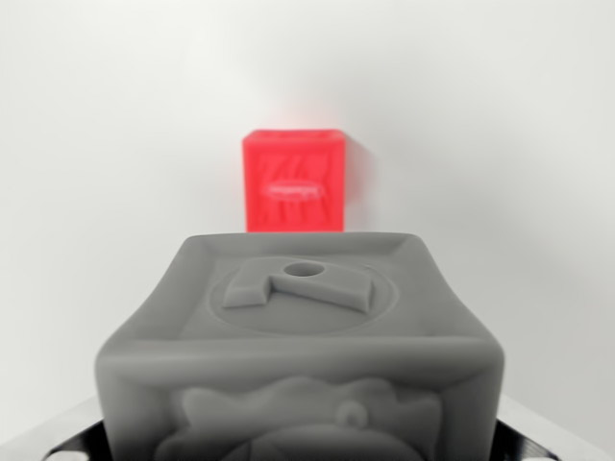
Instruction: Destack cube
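Wrist view's near half is filled by a grey cube, embossed on top and front, blurred by closeness. Beyond it, a red cube sits on the white table, apart. Whether the gripper is spread or pinching, I cannot tell.

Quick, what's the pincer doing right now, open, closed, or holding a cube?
Pincer: cannot be told; its fingers show only at the bottom corners of the wrist view. The grey cube fills the foreground, with the red cube behind it.
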